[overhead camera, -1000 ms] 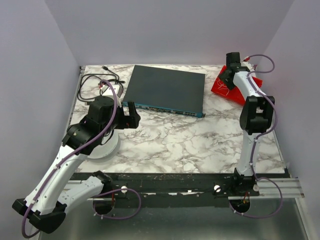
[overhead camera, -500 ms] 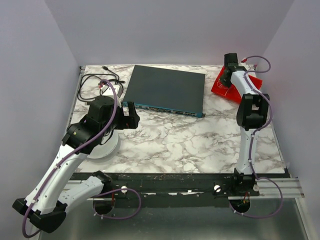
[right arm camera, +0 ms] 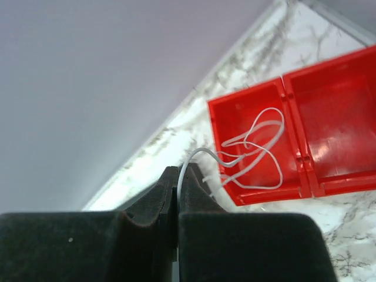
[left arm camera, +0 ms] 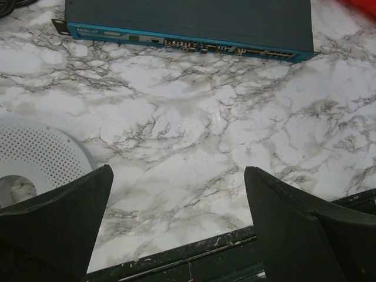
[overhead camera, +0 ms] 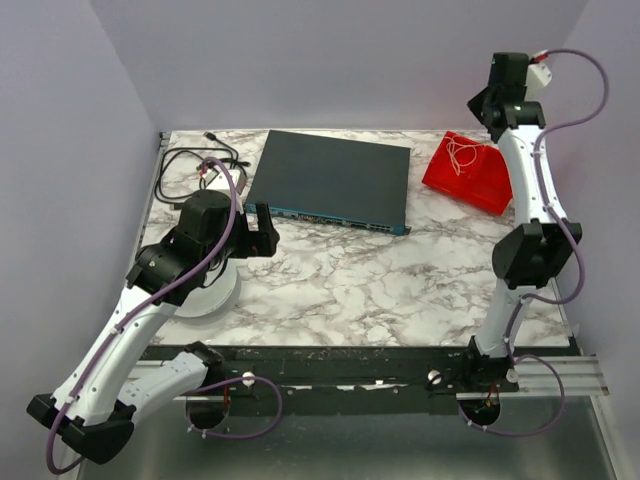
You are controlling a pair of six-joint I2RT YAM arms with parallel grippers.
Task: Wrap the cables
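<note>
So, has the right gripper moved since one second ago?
Yes. In the top view the right gripper, shut on the white wire, has risen from the red tray and now hangs high above its far corner.

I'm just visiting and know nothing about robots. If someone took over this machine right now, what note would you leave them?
Left hand: open, empty, over the marble table before the dark switch box.
Right hand: shut on the white wire, high above the red bin.
Wire: mostly loose loops in one bin compartment.
Done: wire gripped. Left: all the wrapping.
</note>
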